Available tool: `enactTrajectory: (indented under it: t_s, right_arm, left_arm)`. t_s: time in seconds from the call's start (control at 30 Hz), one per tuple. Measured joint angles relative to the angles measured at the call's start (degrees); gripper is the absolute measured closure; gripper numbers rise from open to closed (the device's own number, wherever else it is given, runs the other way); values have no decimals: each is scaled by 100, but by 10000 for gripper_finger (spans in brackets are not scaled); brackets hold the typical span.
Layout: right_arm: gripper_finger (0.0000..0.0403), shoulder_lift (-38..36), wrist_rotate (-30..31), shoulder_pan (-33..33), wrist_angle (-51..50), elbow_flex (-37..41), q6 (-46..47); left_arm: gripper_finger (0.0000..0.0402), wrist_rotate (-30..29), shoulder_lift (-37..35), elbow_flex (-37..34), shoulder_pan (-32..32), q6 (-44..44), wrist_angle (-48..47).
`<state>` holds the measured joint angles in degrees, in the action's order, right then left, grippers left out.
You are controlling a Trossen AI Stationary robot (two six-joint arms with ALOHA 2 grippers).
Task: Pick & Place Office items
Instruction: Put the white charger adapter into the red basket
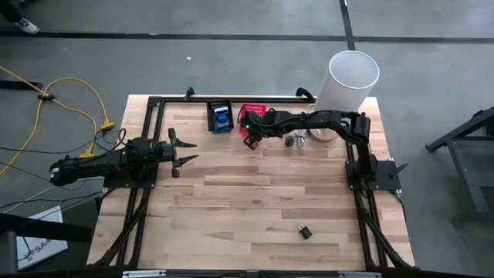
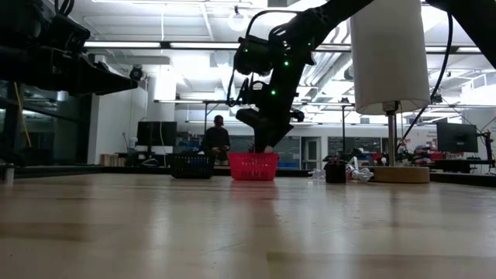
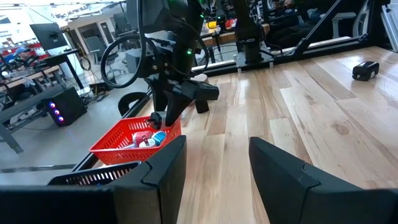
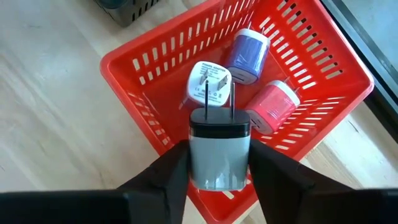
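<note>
On the pale wood-plank surface (image 1: 255, 193), the right tool (image 4: 217, 163) hangs above the red mesh plastic basket (image 4: 155, 59), gripping a grey-white plug adapter (image 4: 219, 152) (prongs outward). Placing step; next, release it. Left tool (image 3: 214, 171) waits, parted, empty.

Bright overhead light, perhaps slight blur

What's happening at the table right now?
The right gripper hangs over the red basket at the table's far edge with a grey plug adapter between its fingers, about to go in. Three adapters already lie inside: white, blue, red. The left gripper waits open at the left side. A small black item sits near the front.
</note>
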<state>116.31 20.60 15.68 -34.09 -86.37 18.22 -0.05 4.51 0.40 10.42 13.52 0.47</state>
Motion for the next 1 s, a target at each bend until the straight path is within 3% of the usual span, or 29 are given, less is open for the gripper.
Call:
enactTrajectory:
  t_s: [0.23, 1.0]
  right_arm:
    - [226, -4, 2, 2, 2, 0, -2]
    - [227, 22, 43, 41, 138, 0, -30]
  left_arm:
    - [235, 0, -1, 0, -1, 0, 0]
    - [235, 0, 1, 0, 0, -2, 1]
